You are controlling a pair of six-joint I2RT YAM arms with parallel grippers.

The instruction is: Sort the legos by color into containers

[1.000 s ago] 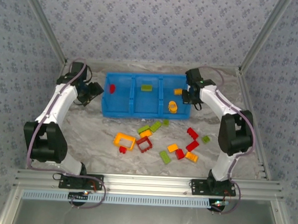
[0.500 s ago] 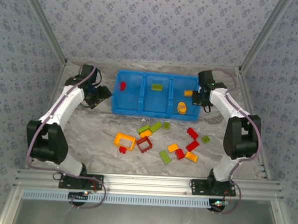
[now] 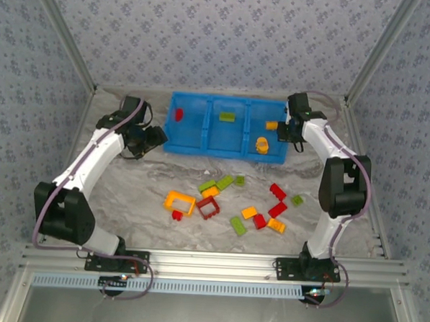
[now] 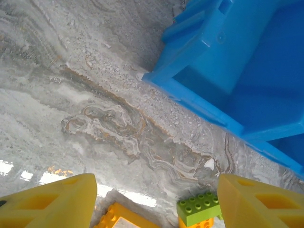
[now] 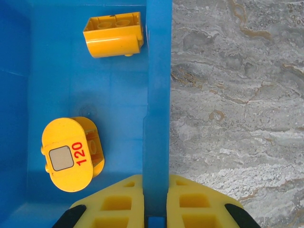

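Note:
The blue bin (image 3: 204,143) of three containers lies at the back of the table. Its left container holds a red lego (image 3: 178,115), the middle one a green lego (image 3: 226,117). The right one holds an orange brick (image 5: 114,34) and a rounded yellow piece marked 120 (image 5: 71,154). My right gripper (image 5: 156,209) is shut on the bin's right wall (image 5: 157,95). My left gripper (image 3: 157,138) stands open just off the bin's left front corner (image 4: 190,52), with nothing between its fingers. Several loose legos, among them an orange frame (image 3: 180,202) and a red frame (image 3: 208,207), lie in front of the bin.
A green brick stacked on an orange one (image 4: 199,208) lies on the marble table beyond the left gripper. Metal frame posts and patterned walls close in the table's sides and back. Bare marble (image 3: 127,192) stretches along the left side.
The bin has slid to the right and farther back, carried by my right gripper on its wall. My left gripper has followed it rightwards, still open.

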